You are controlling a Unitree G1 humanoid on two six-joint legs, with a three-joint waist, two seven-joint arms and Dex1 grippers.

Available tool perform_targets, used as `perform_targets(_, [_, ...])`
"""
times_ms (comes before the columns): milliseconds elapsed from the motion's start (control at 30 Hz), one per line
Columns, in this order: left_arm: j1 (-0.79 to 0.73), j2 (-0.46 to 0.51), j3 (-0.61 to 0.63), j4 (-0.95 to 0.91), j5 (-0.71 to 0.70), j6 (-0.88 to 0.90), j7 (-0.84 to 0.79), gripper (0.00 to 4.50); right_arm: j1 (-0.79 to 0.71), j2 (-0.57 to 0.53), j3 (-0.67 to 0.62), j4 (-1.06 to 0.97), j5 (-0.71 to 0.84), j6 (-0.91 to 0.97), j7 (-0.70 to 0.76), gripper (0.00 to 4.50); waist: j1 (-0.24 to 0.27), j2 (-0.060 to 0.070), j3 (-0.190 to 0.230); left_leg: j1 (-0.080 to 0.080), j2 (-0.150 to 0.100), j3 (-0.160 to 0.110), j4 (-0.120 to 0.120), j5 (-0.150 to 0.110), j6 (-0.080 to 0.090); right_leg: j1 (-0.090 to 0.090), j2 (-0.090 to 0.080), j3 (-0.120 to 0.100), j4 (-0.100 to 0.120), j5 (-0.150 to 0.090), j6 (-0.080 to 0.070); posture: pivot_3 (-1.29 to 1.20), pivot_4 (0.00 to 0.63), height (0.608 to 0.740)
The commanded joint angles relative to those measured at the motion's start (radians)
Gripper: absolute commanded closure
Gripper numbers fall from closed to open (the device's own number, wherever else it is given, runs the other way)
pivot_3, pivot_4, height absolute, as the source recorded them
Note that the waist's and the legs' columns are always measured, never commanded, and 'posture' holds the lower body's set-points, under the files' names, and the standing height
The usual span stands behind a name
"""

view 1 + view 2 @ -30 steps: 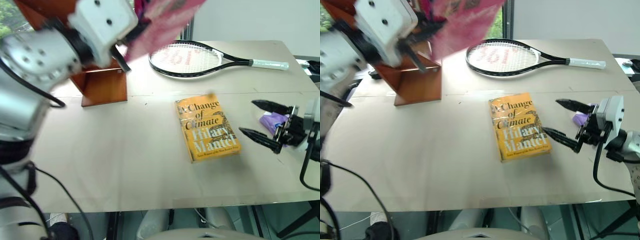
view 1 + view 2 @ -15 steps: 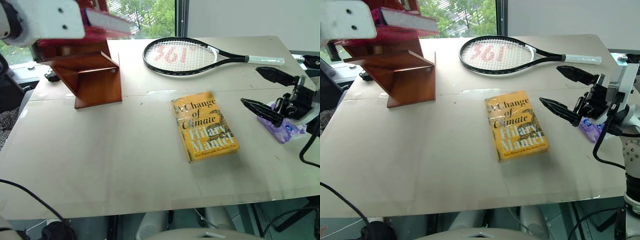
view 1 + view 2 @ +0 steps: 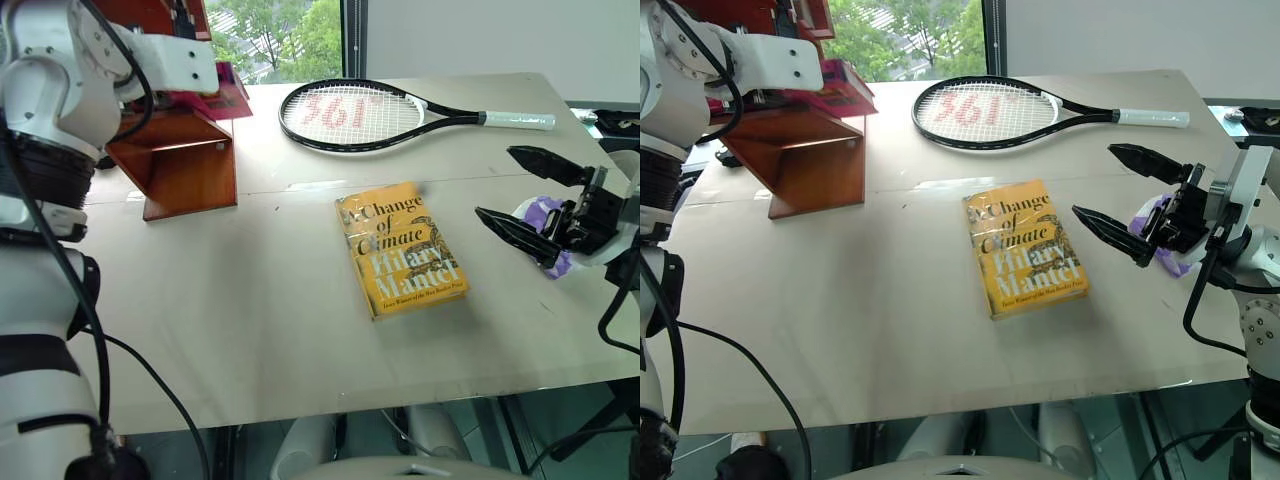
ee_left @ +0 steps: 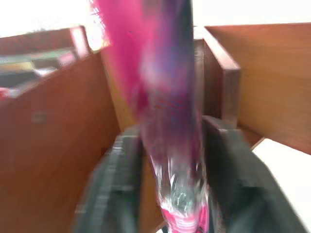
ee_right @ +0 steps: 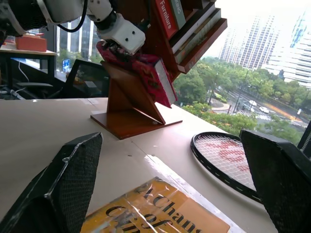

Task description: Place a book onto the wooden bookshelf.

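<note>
**Pink book on the shelf ledge, left claw around it**

A beige table (image 3: 250, 330) by a window with green trees outside, and all the action is at its far left corner. There's the left gripper (image 3: 830, 88), reaching in over the wooden bookshelf (image 3: 805, 155), and the book (image 3: 845, 92), thick and bright pink, sits between its two black fingers (image 4: 114, 189). From the left wrist view the fingers flank the book's edge on both sides, but whether they are pressing it or have let go, I cannot tell. The right wrist view gives the better look: the book lies tilted on a slanted ledge of the reddish-brown shelf, page edge facing out, with other books stacked on ledges above it.

Moving outward, a black tennis racket (image 3: 370, 112) lies along the far edge, white handle pointing to the right. Mid-table, a yellow "A Change of Climate" book (image 3: 400, 250) lies flat, cover up.

Over at the right edge, the right gripper (image 3: 528, 192) hovers above the table with its fingers spread wide, holding nothing. Just behind it, a small purple packet (image 3: 545, 215) rests on the table.
</note>
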Motion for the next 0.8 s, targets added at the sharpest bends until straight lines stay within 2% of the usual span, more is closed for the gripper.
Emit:
perform_targets(33, [0.002, 0.065, 0.12, -0.112, -0.04, -0.007, -0.011, 0.85, 0.01, -0.023, -0.048, -0.048, 0.028, 0.002, -0.011, 0.0, 0.0, 0.0, 0.0, -0.001, 0.0, -0.001, 0.0, 0.0, 0.0, 0.0, -0.001, -0.001, -0.001, 0.0, 0.0, 0.0, 0.15, 0.74])
perform_targets(133, [0.132, 0.124, 0.283, -0.349, -0.202, 0.097, -0.137, 0.85, 0.018, -0.036, -0.068, -0.051, 0.05, 0.008, -0.01, 0.0, -0.005, 0.0, 0.0, -0.003, 0.0, -0.001, -0.001, -0.001, 0.001, -0.001, -0.002, -0.002, -0.003, 0.0, 0.0, 0.0, 0.15, 0.74])
perform_targets(233, [0.352, 0.135, 0.544, -0.686, -0.443, 0.35, -0.288, 0.85, 0.009, -0.046, -0.098, -0.048, 0.093, 0.024, -0.011, 0.0, -0.009, 0.0, 0.0, -0.004, 0.0, -0.002, -0.001, -0.001, 0.001, -0.001, -0.004, -0.004, -0.004, 0.0, 0.0, 0.0, 0.15, 0.74])
perform_targets(300, [0.49, 0.101, 0.715, -0.911, -0.588, 0.61, -0.35, 0.85, -0.012, -0.045, -0.105, -0.047, 0.123, 0.035, -0.027, 0.0, -0.01, 0.0, 0.0, -0.006, 0.0, -0.003, 0.0, -0.001, 0.001, -0.001, -0.004, -0.005, -0.005, 0.0, 0.0, 0.0, 0.15, 0.74])
perform_targets(367, [0.601, 0.043, 0.817, -1.074, -0.698, 0.802, -0.351, 0.85, -0.034, -0.042, -0.105, -0.045, 0.147, 0.043, -0.043, 0.0, -0.009, 0.0, 0.0, -0.005, 0.0, -0.003, 0.0, -0.001, 0.002, -0.001, -0.003, -0.005, -0.007, 0.0, 0.0, 0.0, 0.15, 0.74])
perform_targets(433, [0.672, 0.0, 0.868, -1.173, -0.777, 0.895, -0.318, 0.85, -0.05, -0.042, -0.105, -0.04, 0.163, 0.049, -0.051, 0.0, -0.005, 0.0, 0.0, -0.003, 0.0, -0.003, 0.0, -0.001, 0.002, 0.0, -0.003, -0.005, -0.005, 0.0, 0.0, 0.0, 0.15, 0.74])
perform_targets(467, [0.747, -0.033, 0.875, -1.217, -0.787, 0.892, -0.28, 0.85, -0.059, -0.042, -0.106, -0.035, 0.173, 0.051, -0.054, 0.0, -0.001, 0.0, 0.0, 0.0, 0.0, -0.003, 0.0, -0.001, 0.002, 0.002, -0.003, -0.005, -0.004, 0.0, 0.0, 0.0, 0.15, 0.74])
perform_targets(567, [0.958, -0.283, 0.898, -1.273, -0.793, 0.717, -0.073, 0.85, -0.078, -0.038, -0.103, -0.039, 0.196, 0.063, -0.075, 0.0, 0.015, 0.007, -0.004, 0.007, 0.001, -0.001, 0.0, -0.001, 0.001, 0.008, -0.003, -0.003, -0.004, 0.001, -0.002, 0.0, 0.15, 0.74])
perform_targets(667, [1.051, -0.436, 0.883, -1.267, -0.805, 0.577, 0.079, 0.85, -0.069, -0.046, -0.12, -0.044, 0.219, 0.075, -0.081, 0.0, 0.022, -0.005, 0.001, 0.013, 0.002, -0.002, 0.0, -0.001, 0.0, 0.015, -0.002, -0.001, -0.004, 0.002, -0.003, 0.0, 0.15, 0.74])
perform_targets(733, [1.111, -0.539, 0.869, -1.255, -0.833, 0.518, 0.16, 0.85, -0.067, -0.055, -0.127, -0.053, 0.242, 0.091, -0.098, 0.0, 0.032, -0.004, 0.0, 0.015, 0.003, -0.002, 0.0, -0.001, 0.0, 0.017, -0.002, -0.001, -0.006, 0.002, -0.004, 0.0, 0.15, 0.74])
perform_targets(800, [1.172, -0.586, 0.855, -1.226, -0.858, 0.46, 0.194, 0.85, -0.056, -0.065, -0.137, -0.065, 0.265, 0.111, -0.111, 0.0, 0.04, -0.004, 0.0, 0.016, 0.003, -0.001, -0.001, -0.001, 0.0, 0.017, -0.003, -0.001, -0.007, 0.002, -0.004, 0.0, 0.15, 0.74])
